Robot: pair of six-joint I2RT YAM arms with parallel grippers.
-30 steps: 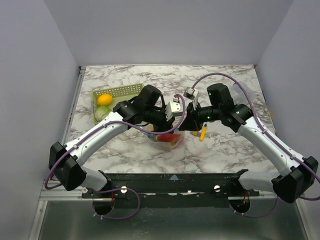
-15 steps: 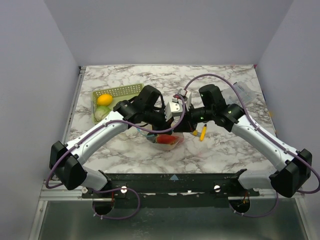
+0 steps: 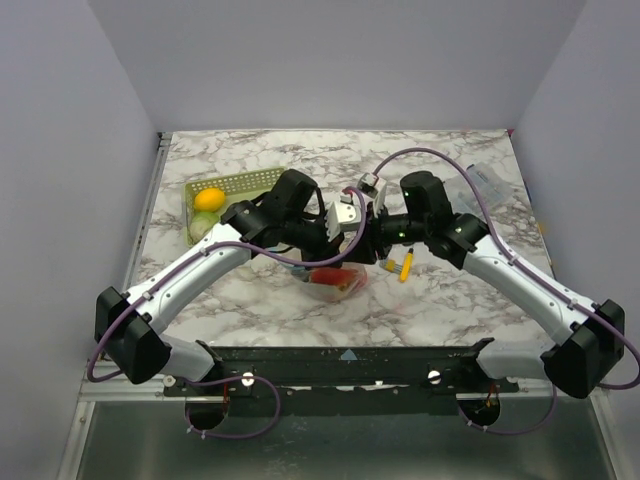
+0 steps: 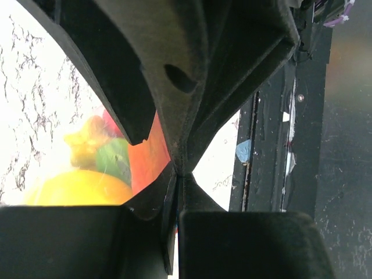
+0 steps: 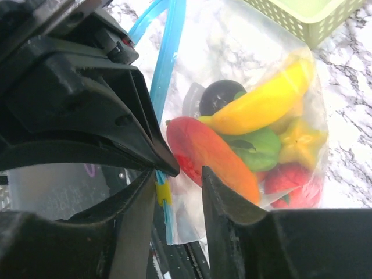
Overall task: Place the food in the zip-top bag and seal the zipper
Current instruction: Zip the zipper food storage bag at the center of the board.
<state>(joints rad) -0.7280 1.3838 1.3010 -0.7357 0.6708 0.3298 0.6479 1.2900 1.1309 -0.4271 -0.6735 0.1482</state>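
Sealing is in hand: the zip-top bag (image 5: 232, 46), loaded with the food (image 5: 232, 157), hangs over the middle of the surface (image 3: 420, 310), toward its near edge. The left tool (image 4: 180, 174) is pressed together on the zipper (image 5: 168, 64); the right tool (image 5: 178, 174) stands slightly spread, straddling that strip without visibly pinching it. The next move likely calls for the right tool to close on the zipper and run along it while the left tool anchors the end.

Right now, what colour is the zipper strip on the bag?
The zipper is light blue, clearest in the right wrist view.
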